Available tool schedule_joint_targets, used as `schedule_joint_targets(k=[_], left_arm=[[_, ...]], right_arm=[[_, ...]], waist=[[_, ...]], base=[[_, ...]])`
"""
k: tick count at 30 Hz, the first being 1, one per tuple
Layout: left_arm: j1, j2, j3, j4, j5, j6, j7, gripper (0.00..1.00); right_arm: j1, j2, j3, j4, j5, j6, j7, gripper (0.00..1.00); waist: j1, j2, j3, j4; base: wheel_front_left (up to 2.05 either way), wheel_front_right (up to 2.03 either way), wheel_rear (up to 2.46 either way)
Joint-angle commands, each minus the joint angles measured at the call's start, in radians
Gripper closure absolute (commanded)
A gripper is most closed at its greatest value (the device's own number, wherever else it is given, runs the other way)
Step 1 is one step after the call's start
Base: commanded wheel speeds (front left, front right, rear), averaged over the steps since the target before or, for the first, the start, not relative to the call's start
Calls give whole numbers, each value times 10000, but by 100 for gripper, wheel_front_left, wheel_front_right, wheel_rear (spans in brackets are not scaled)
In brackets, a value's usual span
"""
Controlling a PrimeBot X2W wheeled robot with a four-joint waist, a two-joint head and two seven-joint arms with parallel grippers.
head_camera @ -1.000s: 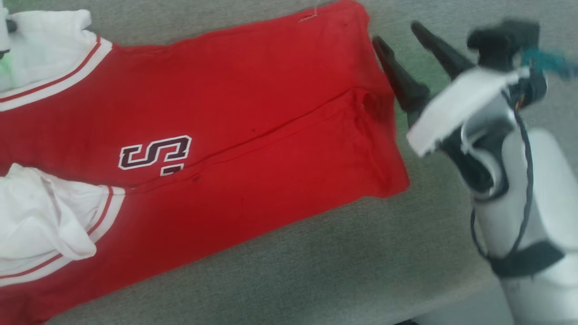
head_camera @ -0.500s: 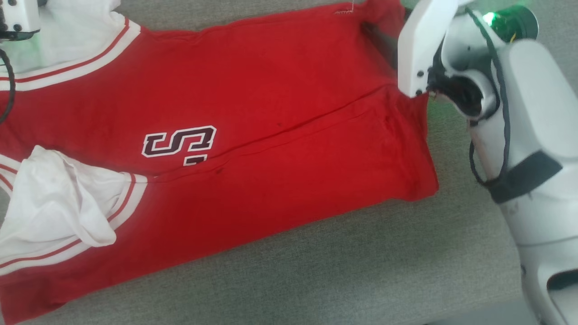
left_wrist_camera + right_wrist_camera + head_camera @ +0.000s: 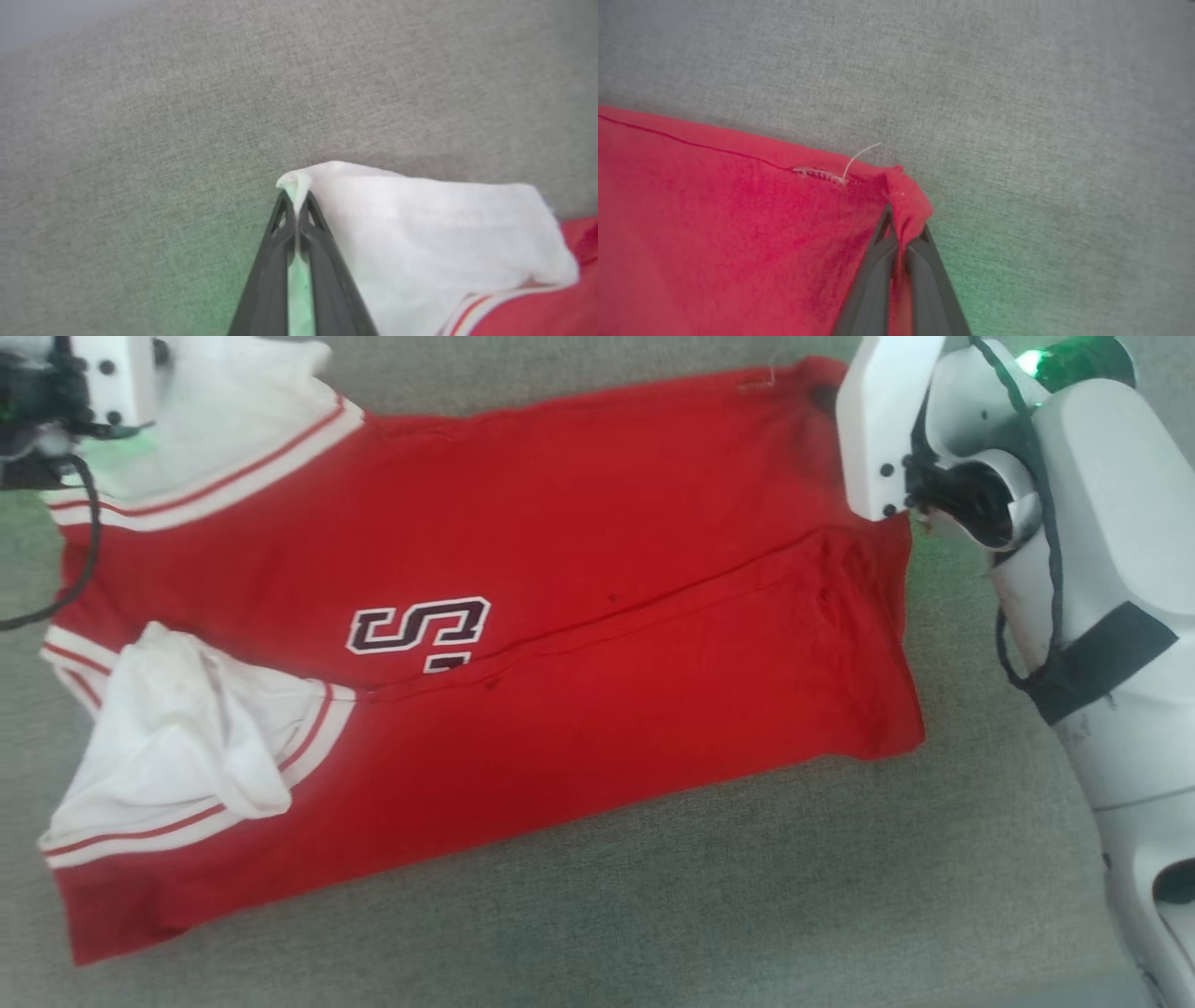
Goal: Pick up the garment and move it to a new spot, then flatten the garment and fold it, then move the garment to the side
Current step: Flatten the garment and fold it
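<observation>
The garment (image 3: 579, 616), a red jersey with white sleeves, striped trim and dark numerals, lies folded lengthwise on the grey cloth surface (image 3: 709, 896). In the left wrist view my left gripper (image 3: 295, 205) is shut on the tip of a white sleeve (image 3: 420, 233). In the right wrist view my right gripper (image 3: 903, 233) is shut on the red hem corner (image 3: 906, 205) of the garment, beside a loose white thread. In the head view the white housing of the right wrist (image 3: 882, 429) covers that corner at the upper right, and the left wrist (image 3: 103, 373) sits at the upper left over the sleeve.
Grey fabric stretches around the garment on all sides. A second white sleeve (image 3: 196, 747) lies bunched on the jersey's lower left. My right forearm (image 3: 1111, 616) runs down the right edge of the head view.
My right gripper went from open beside the hem's far corner to shut on it. The head camera has shifted, so the whole garment sits further right in the picture.
</observation>
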Motion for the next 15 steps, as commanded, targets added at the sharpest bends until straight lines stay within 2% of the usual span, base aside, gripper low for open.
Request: schedule_joint_targets(k=[1,6,10,15], left_arm=[[111,-33,-54,-37,-8,-84,-1,100],[67,-14,-235,-381,161,-220,123,100],[285,68,-294,-925,164,-157,119,100],[876,528,-353,-2262,56,295,297,100]], right_arm=[[151,-152,56,3,-78,-3,-60,100],[440,-526,187,-451,45,-3,-41,100],[895,-859,233,-1002,243,-3,-43,100],[1705,-1354,321,-1901,495,-1,182,100]], waist=[[0,0,-330,254],[0,0,-905,636],[0,0,-1378,907],[0,0,-1912,1164]], base=[[0,0,0],[0,0,0],[0,0,0],[0,0,0]])
